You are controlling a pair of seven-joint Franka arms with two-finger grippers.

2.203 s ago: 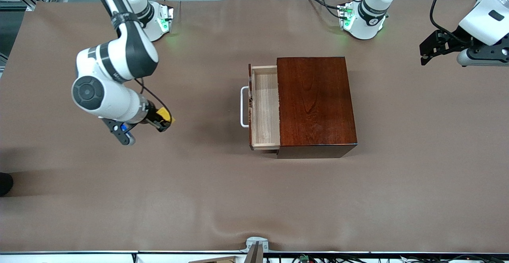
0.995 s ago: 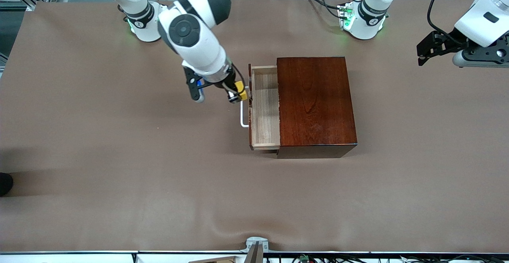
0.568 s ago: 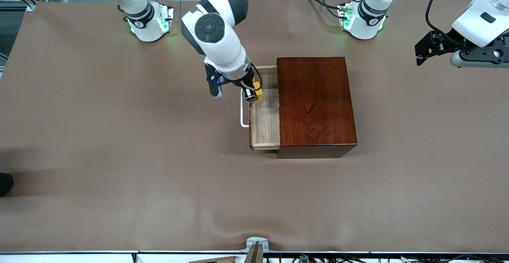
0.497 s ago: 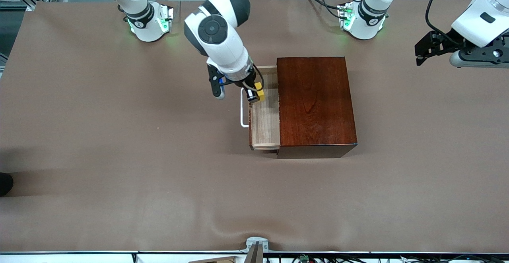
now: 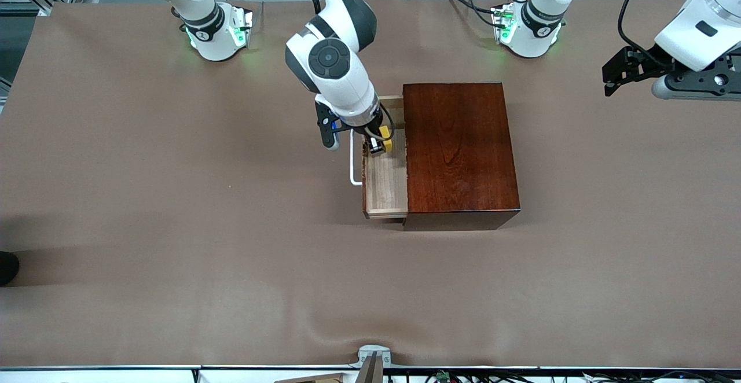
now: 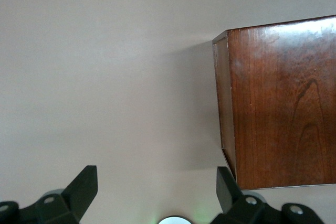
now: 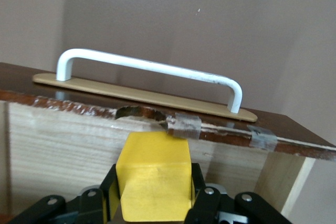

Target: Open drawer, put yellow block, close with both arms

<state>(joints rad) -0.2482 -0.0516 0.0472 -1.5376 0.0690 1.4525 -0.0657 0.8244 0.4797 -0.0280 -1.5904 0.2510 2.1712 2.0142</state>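
Upper centre of the front view: my right gripper (image 5: 380, 144) is clamping the yellow block (image 5: 386, 139) and holding it over the open drawer (image 5: 386, 175), just inside its white handle (image 5: 353, 163). My left gripper (image 5: 622, 73), at the upper right edge, is waiting with its fingers spread over bare table. Risk, as I judge it: the block is sitting close to the drawer front, so releasing here could clip that edge and tip the block out.

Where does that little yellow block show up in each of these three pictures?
Front view: yellow block in the right gripper, over the open drawer.
Left wrist view: not in it.
Right wrist view: block low in the middle, between black fingers.
Shared landmark: white handle.
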